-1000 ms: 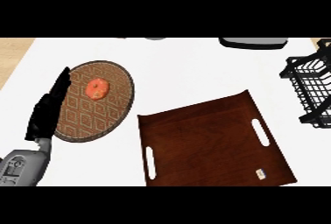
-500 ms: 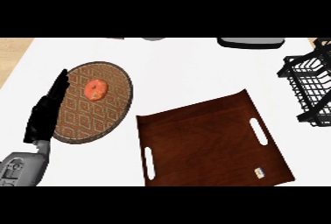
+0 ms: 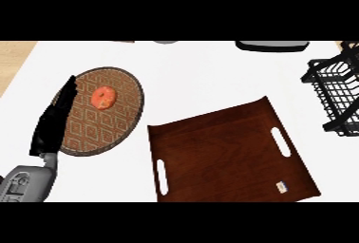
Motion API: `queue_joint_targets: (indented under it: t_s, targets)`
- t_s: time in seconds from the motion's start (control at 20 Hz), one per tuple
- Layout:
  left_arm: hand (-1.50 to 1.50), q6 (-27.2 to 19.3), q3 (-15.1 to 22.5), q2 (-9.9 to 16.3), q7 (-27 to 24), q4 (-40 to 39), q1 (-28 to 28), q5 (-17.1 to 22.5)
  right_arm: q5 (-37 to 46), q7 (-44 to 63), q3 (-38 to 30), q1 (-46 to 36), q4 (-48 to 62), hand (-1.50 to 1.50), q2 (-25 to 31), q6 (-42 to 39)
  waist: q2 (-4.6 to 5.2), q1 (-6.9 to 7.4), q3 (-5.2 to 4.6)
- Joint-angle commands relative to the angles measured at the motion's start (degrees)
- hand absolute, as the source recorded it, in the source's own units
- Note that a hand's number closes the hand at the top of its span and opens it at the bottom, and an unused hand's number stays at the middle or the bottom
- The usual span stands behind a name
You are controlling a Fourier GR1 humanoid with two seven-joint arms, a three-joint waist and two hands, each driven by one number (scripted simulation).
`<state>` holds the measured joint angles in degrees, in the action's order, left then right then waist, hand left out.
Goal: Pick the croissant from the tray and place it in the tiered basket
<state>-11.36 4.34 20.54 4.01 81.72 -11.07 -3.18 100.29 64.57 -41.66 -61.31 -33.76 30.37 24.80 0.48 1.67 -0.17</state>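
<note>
While the brown wooden tray [image 3: 228,154] lies at the middle of the white counter [image 3: 203,71], its surface carries only a small pale label [image 3: 282,186] near its lower right corner. Two slot handles are cut into it, one at the left edge [image 3: 162,176] and one at the right edge [image 3: 282,142]. No croissant can be seen on the tray or anywhere else in the head view.

Left of the tray, and just apart from its upper left corner, sits a round woven plate [image 3: 105,111] with a diamond pattern. On its upper part rests a small orange-red round item [image 3: 104,98]; what it is cannot be told.

The left hand [image 3: 54,118] shows at the view's left, edge-on along the left rim of the woven plate, with fingers extended straight upward and holding nothing. Its grey forearm [image 3: 24,182] enters from the lower left corner.

The right hand does not appear.

At the right edge stands the black wire tiered basket [image 3: 336,95], only partly in view and well apart from the tray. Whether anything lies in it cannot be told. A dark grey object [image 3: 272,45] is cut off by the top edge.
</note>
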Motion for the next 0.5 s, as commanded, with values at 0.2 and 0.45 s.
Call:
queue_joint_targets:
  t_s: [0.2, 0.45]
  targets:
    - [0.0, 0.39, -1.49, 0.53, -1.25, -0.93, 1.51, 0.2, 8.06, 15.44, 1.2, -0.98, -11.65, -1.5, -3.08, 1.61, -0.89, -1.56, 0.04]
    - [0.0, -0.09, -0.46, 0.42, -0.07, 1.57, 4.08, -0.74, 8.74, 18.78, -3.0, 0.22, -21.97, -1.5, -10.27, 1.94, -1.61, -2.04, 0.05]
